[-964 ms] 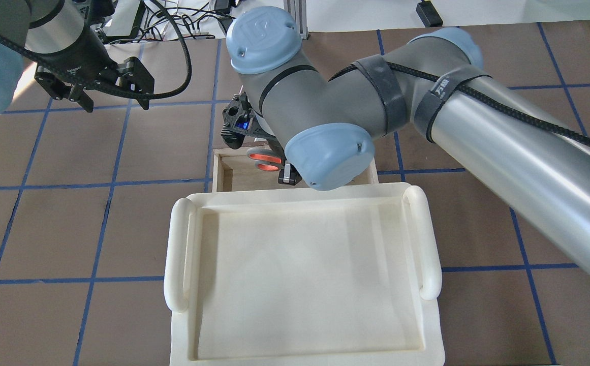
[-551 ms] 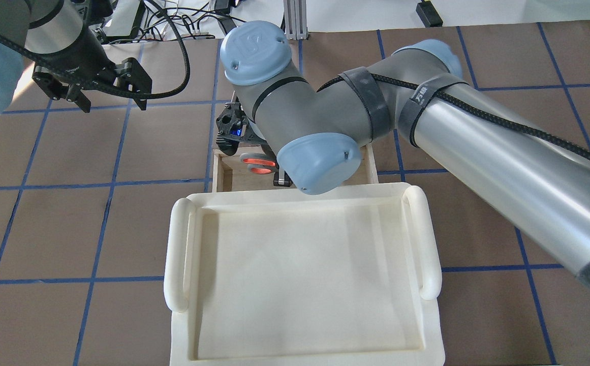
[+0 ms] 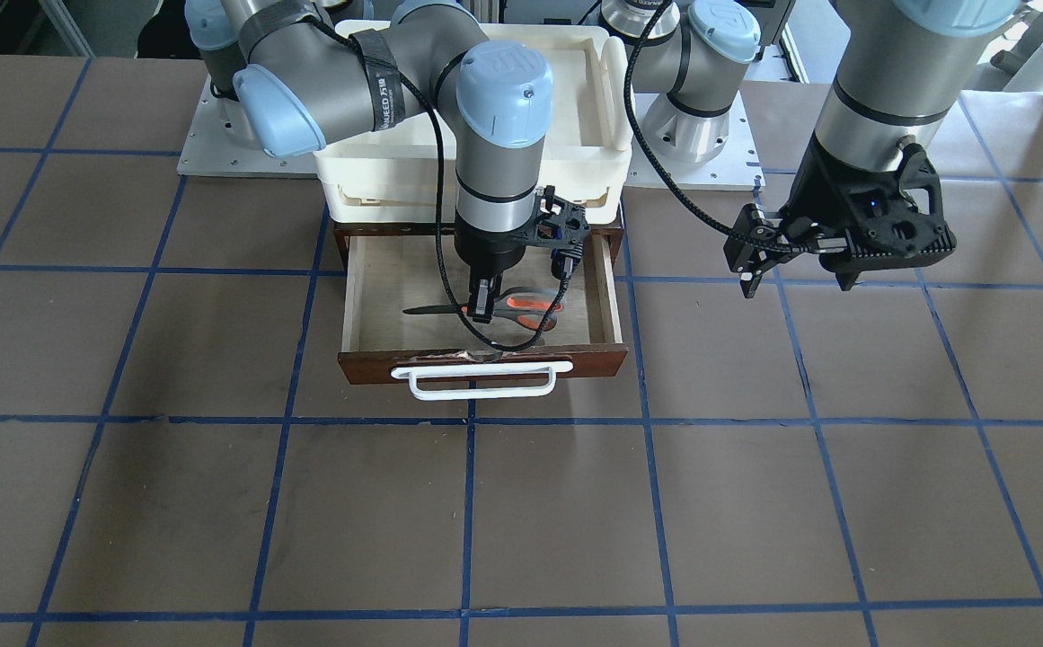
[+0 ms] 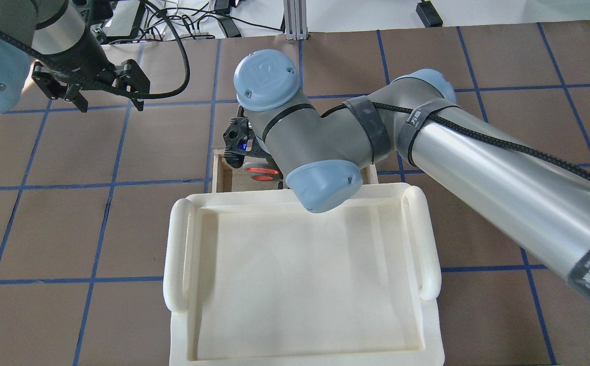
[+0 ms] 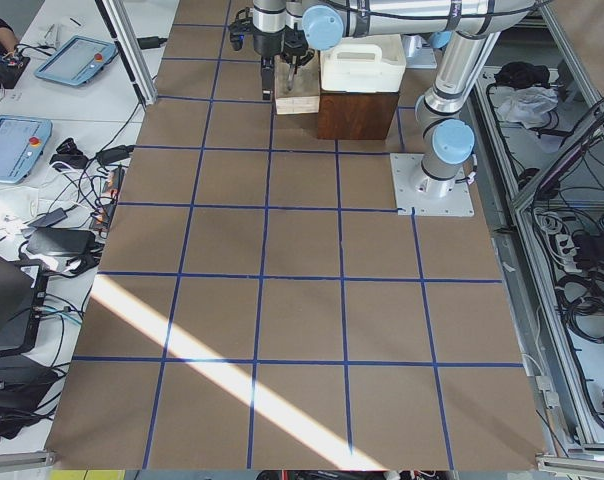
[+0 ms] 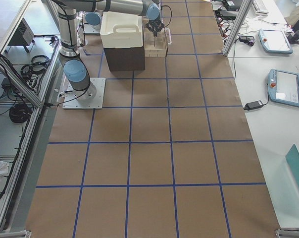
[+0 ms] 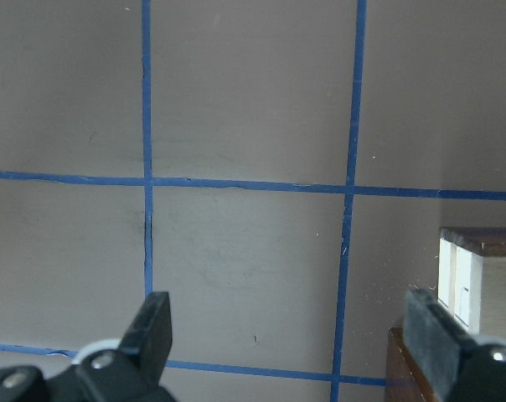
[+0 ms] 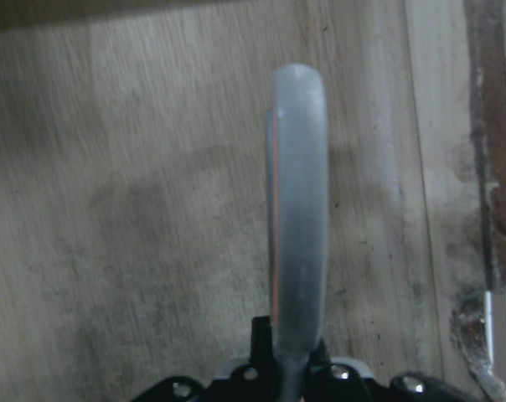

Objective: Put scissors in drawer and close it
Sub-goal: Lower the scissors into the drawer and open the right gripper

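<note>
The scissors [image 3: 525, 310], grey handles lined orange-red, hang level over the pale floor of the open drawer [image 3: 386, 301], blades pointing to the view's left. My right gripper [image 3: 482, 307] reaches straight down into the drawer and is shut on the scissors near the pivot. In the right wrist view one handle loop [image 8: 299, 209] shows edge-on just above the drawer floor [image 8: 136, 209]. In the overhead view only the handles [image 4: 261, 173] show under the right wrist. The drawer's dark front [image 3: 593, 361] carries a white wire handle [image 3: 481, 385]. My left gripper [image 7: 295, 335] is open and empty, off to the drawer's side over the mat.
A white plastic tray [image 4: 178, 254] sits on top of the brown cabinet that holds the drawer, and its wall [image 3: 377, 189] shows in the front-facing view. The table is brown mat with blue tape lines [image 7: 236, 184]. A cable loop [image 3: 503, 346] hangs into the drawer by the scissors.
My right arm has swung and brought the scissors lower and further back into the drawer, toward the tray's edge. The left gripper has hardly moved.
</note>
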`<state>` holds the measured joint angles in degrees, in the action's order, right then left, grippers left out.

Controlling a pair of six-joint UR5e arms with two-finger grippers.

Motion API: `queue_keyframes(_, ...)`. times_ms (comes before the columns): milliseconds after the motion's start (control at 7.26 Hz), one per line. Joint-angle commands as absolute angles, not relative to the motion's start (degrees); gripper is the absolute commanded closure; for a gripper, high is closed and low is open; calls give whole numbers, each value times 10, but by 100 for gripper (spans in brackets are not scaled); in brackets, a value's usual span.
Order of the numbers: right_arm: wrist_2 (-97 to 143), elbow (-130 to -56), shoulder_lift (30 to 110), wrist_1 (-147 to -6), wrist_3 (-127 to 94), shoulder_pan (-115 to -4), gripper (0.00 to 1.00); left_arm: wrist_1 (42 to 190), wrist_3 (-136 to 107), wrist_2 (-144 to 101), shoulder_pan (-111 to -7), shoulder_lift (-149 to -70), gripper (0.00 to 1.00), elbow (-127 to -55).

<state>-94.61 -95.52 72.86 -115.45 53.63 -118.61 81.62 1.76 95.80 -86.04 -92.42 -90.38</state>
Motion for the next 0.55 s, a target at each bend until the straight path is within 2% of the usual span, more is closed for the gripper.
queue_keyframes(0, -945, -960, 727, -1160, 534, -1186, 100, 823, 18, 956, -860, -913, 0, -904)
queue_keyframes(413, -932, -960, 724, -1171, 536, -1186, 100, 839, 18, 954, -860, -911, 0, -898)
